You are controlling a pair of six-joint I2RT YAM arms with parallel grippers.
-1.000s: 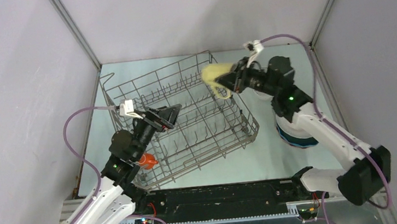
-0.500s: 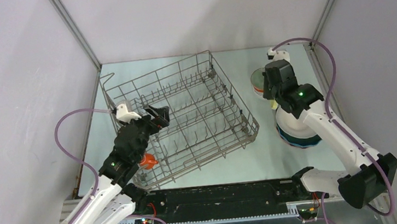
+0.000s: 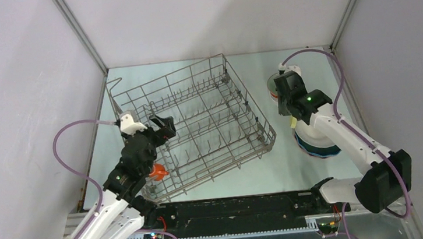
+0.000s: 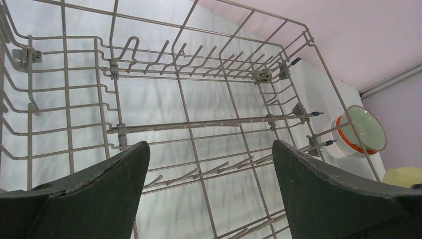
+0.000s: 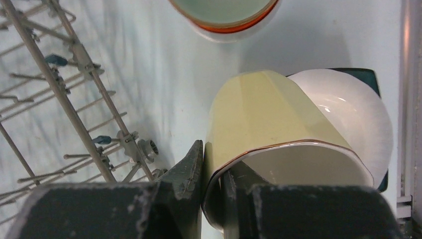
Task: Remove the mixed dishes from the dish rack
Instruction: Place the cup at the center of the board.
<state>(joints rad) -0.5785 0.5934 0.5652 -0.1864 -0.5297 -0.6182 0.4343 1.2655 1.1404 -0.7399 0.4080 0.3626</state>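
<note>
The grey wire dish rack (image 3: pixel 209 119) sits tilted mid-table, and its tines hold no dishes. A small orange mug (image 3: pixel 157 171) lies at its near left corner. My right gripper (image 5: pixel 214 149) is shut on the rim of the pale yellow cup (image 5: pixel 268 114), one finger inside and one outside. It holds the cup low over the table, right of the rack and beside a white bowl (image 5: pixel 358 114). From the top, the cup (image 3: pixel 294 122) shows only as a sliver under that arm. My left gripper (image 4: pixel 209 164) is open and empty over the rack's left part (image 4: pixel 179 89).
An orange-rimmed pale green bowl (image 3: pixel 273 87) stands right of the rack; it also shows in the right wrist view (image 5: pixel 224 12). A stack of plates with a blue one at the bottom (image 3: pixel 316 141) sits near the right wall. Grey walls enclose the table.
My right gripper carried the yellow cup from above the rack's far right corner to the right and down beside the plate stack. My left gripper drew back a little to the left.
</note>
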